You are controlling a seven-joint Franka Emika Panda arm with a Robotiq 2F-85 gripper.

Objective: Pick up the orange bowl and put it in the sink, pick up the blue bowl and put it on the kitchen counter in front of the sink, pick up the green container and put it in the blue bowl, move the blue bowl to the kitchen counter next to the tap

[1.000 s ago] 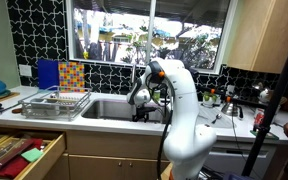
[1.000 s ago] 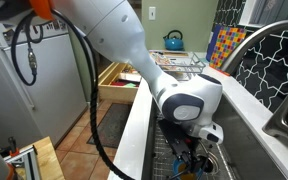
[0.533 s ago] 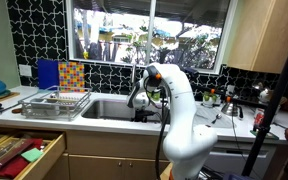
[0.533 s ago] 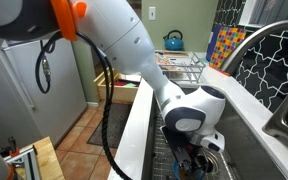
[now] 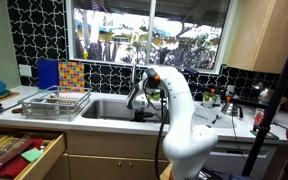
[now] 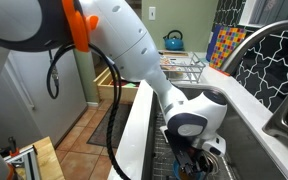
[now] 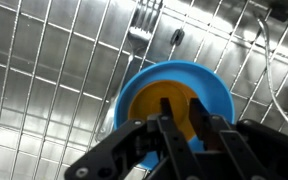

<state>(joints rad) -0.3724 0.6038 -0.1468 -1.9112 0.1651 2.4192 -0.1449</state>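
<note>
Wrist view, centre frame: blue bowl on wire grid down in sink, orange bowl seemingly nested inside it.

Gripper low over near rim, lower middle of frame. Fingers narrow, small gap. Firm hold or not: cannot tell.

Judgement: orange-into-sink step looks done, blue bowl pick-up in hand.

Left: blue bowl to kitchen counter, green container in, shift beside tap.

Green container on counter right of sink.

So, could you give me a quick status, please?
Gripper low in steel sink, jaws narrow, grip unconfirmed. Round orange bowl inside round blue bowl, on wire grid. Nothing blocking.
</note>
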